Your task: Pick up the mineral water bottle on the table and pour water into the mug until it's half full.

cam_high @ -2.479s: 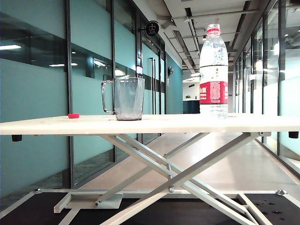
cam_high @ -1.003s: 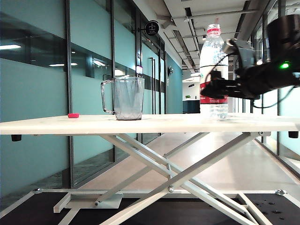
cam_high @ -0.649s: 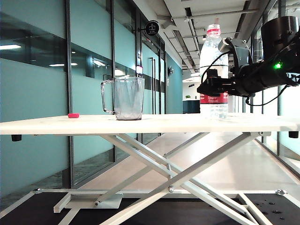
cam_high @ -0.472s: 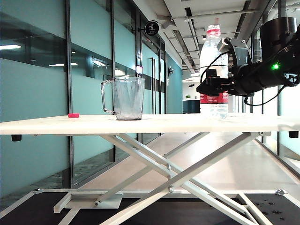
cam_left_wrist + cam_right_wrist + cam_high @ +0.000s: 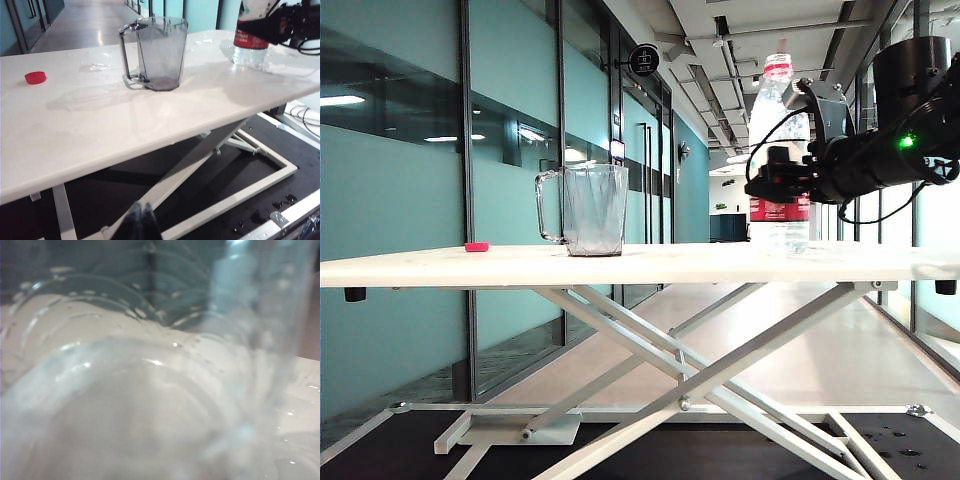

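Bottle of mineral water, clear plastic with a red label, standing upright on the table; the landmark here. It has no cap on. The exterior view shows all of it: the red neck ring at the top, the label partly hidden by the right gripper, whose black fingers reach in level from the side away from the mug and wrap the bottle at label height. The fingers look pressed against its sides, but no view shows for certain whether the grip is firm or the jaws are short of contact. The right wrist view adds only a blurred close-up of ribbed clear plastic filling the picture. The left wrist view shows just the bottle's lower part, with the label's edge, at the far corner of the tabletop.

The mug, clear and grey-tinted, stands upright well apart from the bottle, its handle turned away from it. Beyond the mug lies a small red cap, farther still from the bottle.

The left gripper appears only in its own wrist view, below the table's near edge, dark fingertips pressed together, holding nothing.
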